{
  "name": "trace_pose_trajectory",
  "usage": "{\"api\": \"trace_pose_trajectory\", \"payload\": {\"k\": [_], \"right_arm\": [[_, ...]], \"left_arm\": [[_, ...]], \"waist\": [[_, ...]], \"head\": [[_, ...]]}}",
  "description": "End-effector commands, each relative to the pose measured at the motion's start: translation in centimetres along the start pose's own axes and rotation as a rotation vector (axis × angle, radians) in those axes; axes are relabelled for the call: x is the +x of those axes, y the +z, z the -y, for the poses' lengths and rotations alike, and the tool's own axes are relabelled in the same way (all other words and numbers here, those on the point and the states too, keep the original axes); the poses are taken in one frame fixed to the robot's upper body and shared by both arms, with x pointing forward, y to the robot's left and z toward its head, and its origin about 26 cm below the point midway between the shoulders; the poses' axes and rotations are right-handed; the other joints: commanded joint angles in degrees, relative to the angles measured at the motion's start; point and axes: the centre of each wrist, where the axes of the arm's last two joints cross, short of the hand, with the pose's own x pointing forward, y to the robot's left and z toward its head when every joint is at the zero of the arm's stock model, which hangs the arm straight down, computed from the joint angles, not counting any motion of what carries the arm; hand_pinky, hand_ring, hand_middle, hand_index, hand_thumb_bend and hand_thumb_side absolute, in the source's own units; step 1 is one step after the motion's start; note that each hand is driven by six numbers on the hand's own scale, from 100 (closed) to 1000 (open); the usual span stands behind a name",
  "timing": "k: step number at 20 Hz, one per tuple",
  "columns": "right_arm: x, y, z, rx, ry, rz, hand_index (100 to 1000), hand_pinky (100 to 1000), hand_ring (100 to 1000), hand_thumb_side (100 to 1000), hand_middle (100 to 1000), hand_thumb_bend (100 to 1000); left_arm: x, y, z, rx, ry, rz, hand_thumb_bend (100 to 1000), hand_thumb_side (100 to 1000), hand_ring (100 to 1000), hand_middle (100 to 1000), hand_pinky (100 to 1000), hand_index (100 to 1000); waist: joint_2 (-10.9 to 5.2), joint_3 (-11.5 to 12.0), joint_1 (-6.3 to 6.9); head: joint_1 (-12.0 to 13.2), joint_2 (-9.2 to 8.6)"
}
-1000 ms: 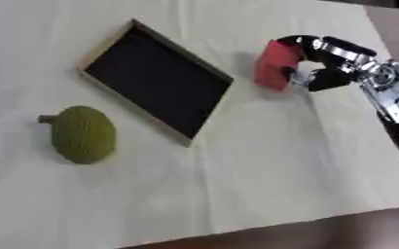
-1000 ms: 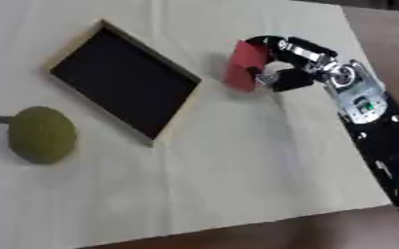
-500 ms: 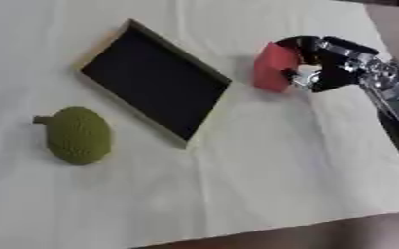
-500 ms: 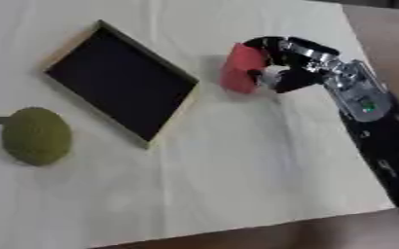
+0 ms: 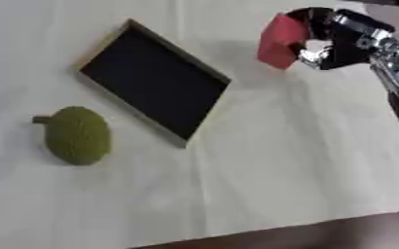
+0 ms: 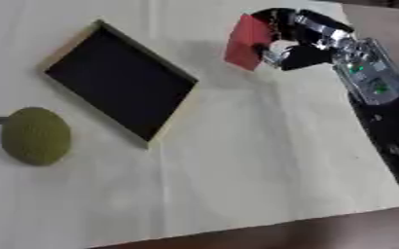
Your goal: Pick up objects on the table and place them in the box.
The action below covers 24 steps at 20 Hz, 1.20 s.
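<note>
— What lay nearest the camera?

— The pale worktop [image 5: 262, 180], covered in a cream cloth with soft creases. Its near edge ran askew across the bottom of the frame, and beyond that edge a dark brown strip showed in the lower right corner. The lower right of the cloth was bare.

— And further in?

— At the left, a green fruit [image 5: 77, 135], rounded and bumpy, with a short stub of stem pointing left. It sat just in front of the left corner of the box [image 5: 153, 82], apart from it. The box was a shallow rectangular tray with a thin light wooden rim and a flat black floor, lying at a slant from upper left to centre.

— Where was the robot?

— The right hand [image 6: 309, 41] came in from the right side, black with silver joints, in the upper right of the frame. Its fingers were curled around a red block [image 6: 247, 42], flat-sided and matte, held above the cloth and tilted. The block hung to the right of the box's far end, well apart from its rim, with a faint shadow on the cloth between them.

— The left hand?

— It showed in neither view.
</note>
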Motion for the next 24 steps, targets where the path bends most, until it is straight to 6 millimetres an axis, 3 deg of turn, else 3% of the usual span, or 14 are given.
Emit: {"api": "trace_pose_trajectory", "payload": {"k": [1, 13, 20, 24], "right_arm": [[1.6, 0.2, 2.3, -0.047, 0.095, 0.046, 652, 788, 721, 198, 384, 100], [4.5, -1.6, 2.8, 0.068, 0.143, 0.174, 656, 787, 719, 199, 387, 100], [7.8, -5.2, 2.0, 0.210, 0.181, 0.310, 657, 796, 720, 202, 390, 100], [8.6, -7.2, 1.0, 0.321, 0.217, 0.353, 661, 809, 721, 218, 396, 100]], "left_arm": [[0.6, -0.5, -0.1, -0.013, -0.002, 0.025, 100, 651, 801, 741, 767, 803], [0.6, -0.6, -0.2, -0.021, -0.004, 0.030, 100, 646, 800, 741, 767, 803], [0.8, -1.1, -0.3, -0.025, -0.007, 0.057, 100, 639, 798, 740, 766, 804], [1.0, -1.7, -0.3, -0.027, -0.002, 0.090, 100, 634, 797, 739, 765, 804]], "waist": [[-1.71, -0.13, 0.45], [-2.43, -0.10, 0.38], [-3.11, 0.55, 0.28], [-3.53, 1.37, 0.07]], "head": [[-0.06, 0.17], [-0.38, 0.81], [-1.31, 2.19], [-2.39, 3.48]]}}
